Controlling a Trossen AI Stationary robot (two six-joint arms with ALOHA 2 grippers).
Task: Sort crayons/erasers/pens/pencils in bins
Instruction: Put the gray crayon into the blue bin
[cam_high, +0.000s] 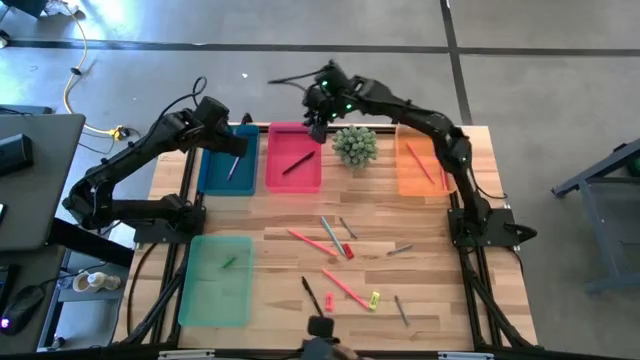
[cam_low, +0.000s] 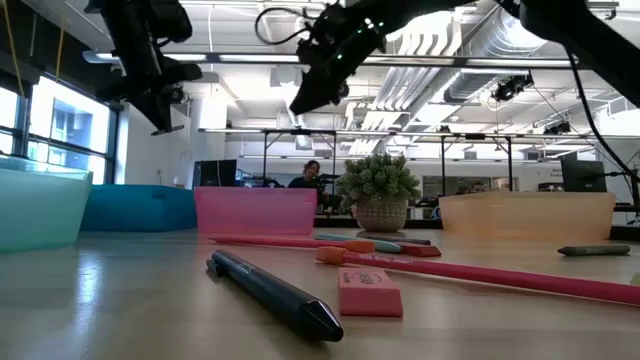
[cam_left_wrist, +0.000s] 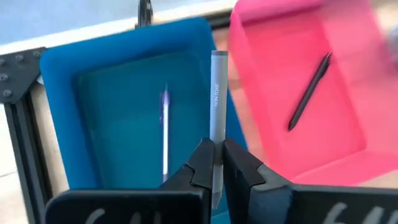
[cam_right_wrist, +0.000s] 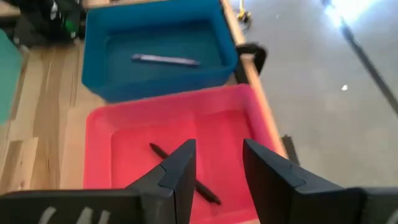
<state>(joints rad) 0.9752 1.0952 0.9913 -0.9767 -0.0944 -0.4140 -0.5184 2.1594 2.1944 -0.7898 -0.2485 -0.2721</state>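
— Two arms were up over the far bins; which was mid-step?
— Left gripper (cam_left_wrist: 213, 163), clamped on a grey pen (cam_left_wrist: 216, 106) above the teal bin (cam_high: 212, 172). Carrying it toward the right gripper looked next.
— And the right?
— Right gripper (cam_right_wrist: 214, 163) hung empty, jaws parted, over the pink bin (cam_right_wrist: 99, 134). Erasers (cam_high: 375, 298) lay on the table.

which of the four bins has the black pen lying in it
The pink plastic bin, between the teal-blue bin and the potted plant; a black pen lies diagonally inside.
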